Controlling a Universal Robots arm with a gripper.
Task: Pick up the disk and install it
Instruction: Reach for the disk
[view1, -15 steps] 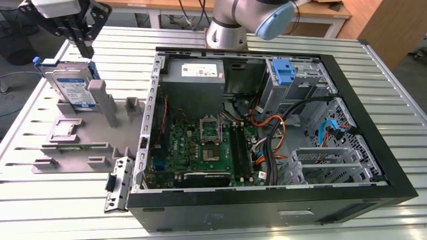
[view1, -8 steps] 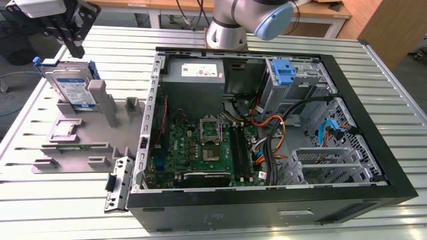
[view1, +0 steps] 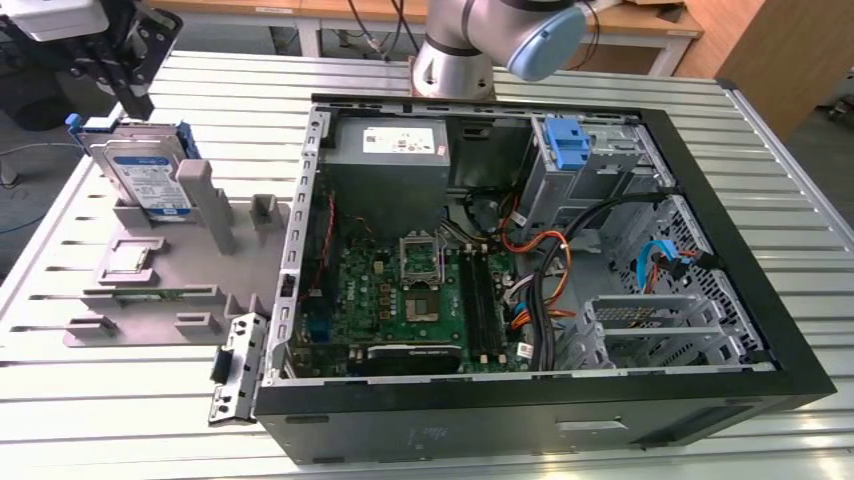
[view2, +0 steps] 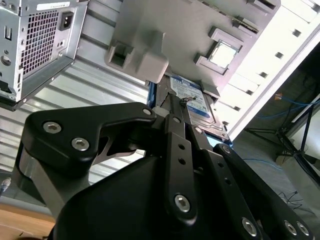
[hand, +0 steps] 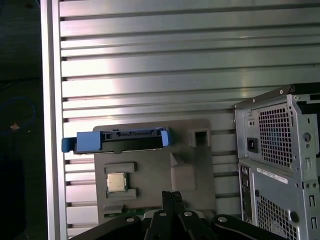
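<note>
The disk (view1: 140, 172) is a silver drive with a white-and-blue label in a blue carrier. It stands on edge in a slot at the far end of a grey holder tray (view1: 160, 260), on the exterior view's left. My gripper (view1: 138, 105) hangs just above the disk's top edge, fingers together and nothing between them. In the second wrist view the black fingertips (view2: 176, 100) point at the disk (view2: 192, 97) close below them. In the first wrist view the gripper (hand: 172, 196) sits short of the disk's blue edge (hand: 117, 140).
An open computer case (view1: 747, 250) lies on the slatted metal table, on the exterior view's right, with motherboard, cables, a grey power supply (view1: 400, 145) and an upright blue bracket (view1: 567, 145). A processor chip (hand: 116, 182) rests in the tray. The arm's base (view1: 454, 60) stands behind the case.
</note>
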